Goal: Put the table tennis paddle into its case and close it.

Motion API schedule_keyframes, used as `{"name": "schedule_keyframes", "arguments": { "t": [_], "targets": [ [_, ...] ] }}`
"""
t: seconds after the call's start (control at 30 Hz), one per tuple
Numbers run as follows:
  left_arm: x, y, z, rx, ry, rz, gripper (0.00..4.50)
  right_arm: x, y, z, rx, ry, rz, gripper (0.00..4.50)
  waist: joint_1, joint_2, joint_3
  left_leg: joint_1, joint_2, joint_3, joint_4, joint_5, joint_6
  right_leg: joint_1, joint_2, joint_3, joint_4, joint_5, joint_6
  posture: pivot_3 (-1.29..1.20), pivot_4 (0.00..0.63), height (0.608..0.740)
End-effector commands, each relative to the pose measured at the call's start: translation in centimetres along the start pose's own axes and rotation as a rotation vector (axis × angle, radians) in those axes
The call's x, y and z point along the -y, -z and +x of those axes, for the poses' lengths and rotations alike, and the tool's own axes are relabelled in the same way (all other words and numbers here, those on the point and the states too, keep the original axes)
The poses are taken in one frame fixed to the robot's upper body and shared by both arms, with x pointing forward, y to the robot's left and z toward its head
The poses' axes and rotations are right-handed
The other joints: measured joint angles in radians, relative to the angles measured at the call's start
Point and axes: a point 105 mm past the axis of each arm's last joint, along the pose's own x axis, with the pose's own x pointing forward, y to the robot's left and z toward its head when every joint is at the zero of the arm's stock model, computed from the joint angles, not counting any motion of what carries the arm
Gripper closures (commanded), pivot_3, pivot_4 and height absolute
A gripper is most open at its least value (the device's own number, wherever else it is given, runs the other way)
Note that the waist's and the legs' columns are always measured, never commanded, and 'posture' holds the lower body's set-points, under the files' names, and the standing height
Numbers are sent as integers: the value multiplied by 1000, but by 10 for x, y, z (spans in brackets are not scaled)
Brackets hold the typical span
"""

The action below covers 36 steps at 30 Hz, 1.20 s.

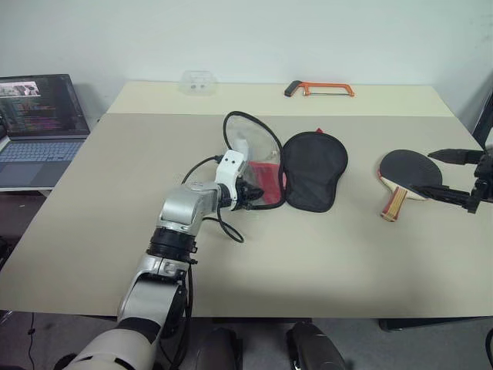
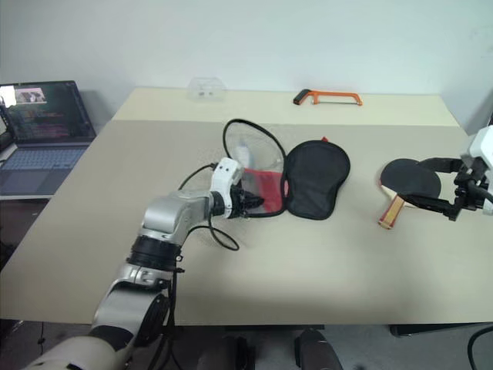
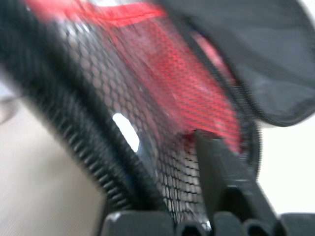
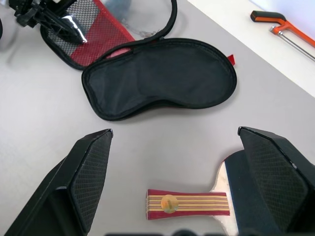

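Observation:
The case lies unzipped at mid-table. Its black half (image 1: 312, 169) rests flat, and the clear, red-and-mesh half (image 1: 252, 150) stands raised beside it. My left gripper (image 1: 256, 194) is at that raised half's near edge, open, with the mesh (image 3: 162, 123) and zip rim passing between its jaws. The table tennis paddle (image 1: 404, 168) lies to the right, black face up, with its striped handle (image 4: 187, 203) toward the near edge. My right gripper (image 4: 175, 131) hovers open above the handle, holding nothing.
An orange-framed hacksaw (image 1: 320, 89) and a small clear plastic box (image 1: 198, 81) lie near the far edge of the table (image 1: 115, 254). An open laptop (image 1: 38, 127) sits off the table's left side.

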Motion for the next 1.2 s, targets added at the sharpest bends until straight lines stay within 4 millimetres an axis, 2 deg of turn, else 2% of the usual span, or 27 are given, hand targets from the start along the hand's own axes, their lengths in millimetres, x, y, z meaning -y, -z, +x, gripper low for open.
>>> {"name": "schedule_keyframes", "arguments": {
  "t": [0.03,0.1,0.2,0.33,0.4,0.5,0.6,0.7,0.87,0.93,1.1,1.2],
  "targets": [
    [1,-13,-11,56,-62,21,1439,1,-9,-6,16,16,-40,0,0,0,0,0,0,0,0,0,0,0,0,0,0,0,0,0,150,740],
    [5,-14,-14,74,-49,15,790,2,-6,-5,-5,29,-20,0,1,0,0,0,0,0,0,0,0,0,0,0,0,0,0,0,150,740],
    [17,-16,-17,91,6,26,790,8,5,2,-62,92,4,0,1,0,0,0,0,0,0,0,0,0,0,0,0,0,0,0,150,740],
    [29,-23,-36,113,127,100,790,35,27,22,-96,333,218,0,-8,0,0,1,1,1,0,0,0,0,0,1,1,0,0,0,150,740],
    [22,-26,-52,129,147,163,790,43,41,34,-120,458,381,0,-15,0,0,1,1,1,0,1,-1,0,0,1,1,0,0,0,150,740],
    [7,-29,-77,154,174,254,790,39,53,46,-123,563,564,0,-16,0,0,2,3,1,-2,2,-3,0,0,2,2,0,0,0,150,740],
    [4,-27,-100,159,251,399,790,38,59,52,-105,663,681,0,-13,0,0,1,4,1,-2,2,-4,-1,0,1,2,0,-1,0,150,740],
    [3,-30,-116,171,316,476,790,38,74,54,-150,809,748,0,-8,0,0,0,4,2,-1,2,-4,-2,0,0,1,0,-1,0,150,740],
    [-3,-40,-121,188,313,519,790,32,83,63,-168,896,864,0,-2,0,-1,-2,2,2,-1,1,-2,-2,-1,-1,0,0,-1,0,150,740],
    [-4,-39,-121,188,311,519,790,30,96,64,-232,951,902,0,-4,0,-1,-3,1,2,-1,1,-2,-3,-1,-1,0,0,-1,0,150,740],
    [-1,-36,-119,186,320,519,790,24,102,69,-261,992,947,0,-11,0,-1,-7,2,1,-2,1,-2,-7,0,0,0,0,-1,0,150,740],
    [0,-40,-116,202,309,522,790,20,115,76,-308,1021,998,0,-13,0,-1,-6,2,1,-2,1,-2,-7,0,0,0,0,-1,0,150,740]
  ]
}}
